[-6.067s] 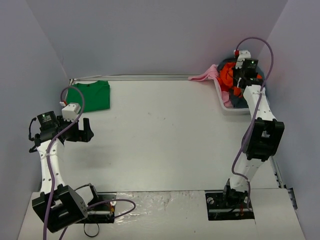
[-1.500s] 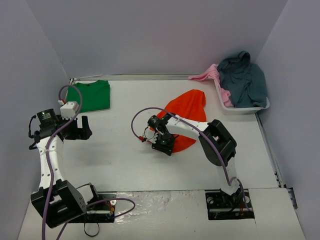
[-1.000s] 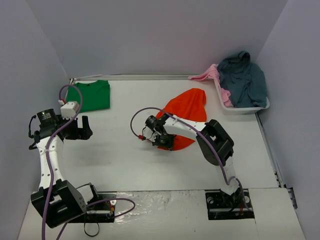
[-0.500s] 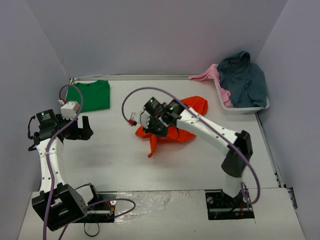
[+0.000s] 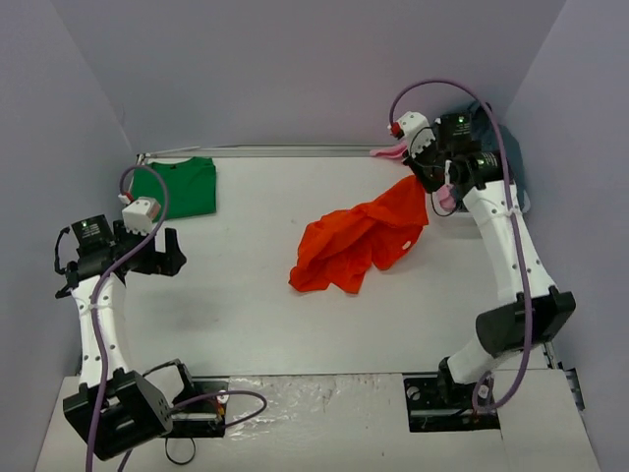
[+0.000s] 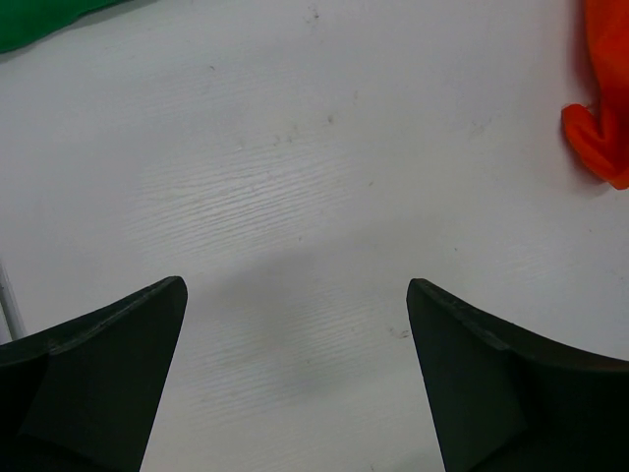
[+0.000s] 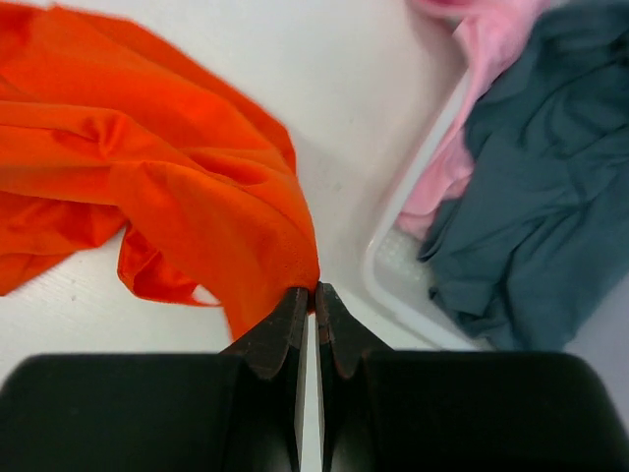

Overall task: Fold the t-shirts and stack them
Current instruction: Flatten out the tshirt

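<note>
Right gripper (image 5: 428,184) has moved since half a second ago from mid-table to the far right, just beside the white bin (image 7: 393,265). Its jaws are clenched on an edge of the orange t-shirt (image 5: 359,241). The shirt was bunched under the arm before. It now trails crumpled from the gripper toward the near left across the table (image 5: 256,295).

Left gripper (image 5: 167,258) is unchanged at the left, jaws released and holding nothing.

Green t-shirt (image 5: 182,187) lies unmoved, flat at the far left corner.

The bin holds a grey-blue garment (image 7: 531,177) and a pink garment (image 7: 462,147).
</note>
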Action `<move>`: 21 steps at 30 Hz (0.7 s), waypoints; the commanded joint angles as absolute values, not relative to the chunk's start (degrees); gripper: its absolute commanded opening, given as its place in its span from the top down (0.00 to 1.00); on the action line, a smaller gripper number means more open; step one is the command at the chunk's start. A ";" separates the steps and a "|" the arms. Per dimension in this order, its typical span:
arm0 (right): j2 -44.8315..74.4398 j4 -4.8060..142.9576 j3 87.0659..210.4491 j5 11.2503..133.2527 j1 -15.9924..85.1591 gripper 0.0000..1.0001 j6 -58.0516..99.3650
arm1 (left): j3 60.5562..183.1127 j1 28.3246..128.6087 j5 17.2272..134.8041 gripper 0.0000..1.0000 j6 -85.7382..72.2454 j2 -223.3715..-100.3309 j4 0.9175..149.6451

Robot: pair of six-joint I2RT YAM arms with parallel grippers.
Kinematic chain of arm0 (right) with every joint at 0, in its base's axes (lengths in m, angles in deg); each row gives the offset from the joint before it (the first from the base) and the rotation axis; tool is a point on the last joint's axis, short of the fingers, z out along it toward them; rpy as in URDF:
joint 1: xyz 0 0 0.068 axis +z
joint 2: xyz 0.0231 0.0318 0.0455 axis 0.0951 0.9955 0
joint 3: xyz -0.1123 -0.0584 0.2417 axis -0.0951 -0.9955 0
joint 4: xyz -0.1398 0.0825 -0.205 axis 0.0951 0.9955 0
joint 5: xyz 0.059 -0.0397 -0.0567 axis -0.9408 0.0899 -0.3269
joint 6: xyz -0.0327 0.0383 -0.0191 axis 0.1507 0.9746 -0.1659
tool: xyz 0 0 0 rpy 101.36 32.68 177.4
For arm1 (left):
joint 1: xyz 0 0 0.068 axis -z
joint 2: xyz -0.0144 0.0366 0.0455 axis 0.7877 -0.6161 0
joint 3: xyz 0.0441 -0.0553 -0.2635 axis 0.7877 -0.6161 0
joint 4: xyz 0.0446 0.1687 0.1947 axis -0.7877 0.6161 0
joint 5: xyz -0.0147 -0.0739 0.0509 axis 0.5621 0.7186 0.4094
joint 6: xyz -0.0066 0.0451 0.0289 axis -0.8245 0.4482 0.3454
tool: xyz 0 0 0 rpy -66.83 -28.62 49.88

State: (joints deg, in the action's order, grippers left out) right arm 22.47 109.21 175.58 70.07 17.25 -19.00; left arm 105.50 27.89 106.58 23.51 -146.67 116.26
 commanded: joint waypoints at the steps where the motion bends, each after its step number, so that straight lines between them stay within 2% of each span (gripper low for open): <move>1: 27.67 107.07 170.08 73.03 15.22 1.00 -17.98 | 108.02 31.74 107.23 0.06 26.45 -148.49 117.64; 4: 29.17 104.96 167.96 74.00 14.16 1.00 -17.27 | 108.11 41.13 101.88 0.06 27.24 -150.69 117.20; 10: 31.81 102.59 166.82 76.20 12.05 1.00 -15.52 | 111.18 55.80 99.14 0.06 26.89 -157.01 114.47; 21: 32.42 100.21 163.39 81.65 10.03 1.00 -13.76 | 117.87 67.34 99.04 0.05 26.63 -172.31 109.21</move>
State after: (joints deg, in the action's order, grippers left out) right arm 33.38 100.86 164.39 78.64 10.58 -14.71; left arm 115.53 64.63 98.52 26.96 -171.09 111.84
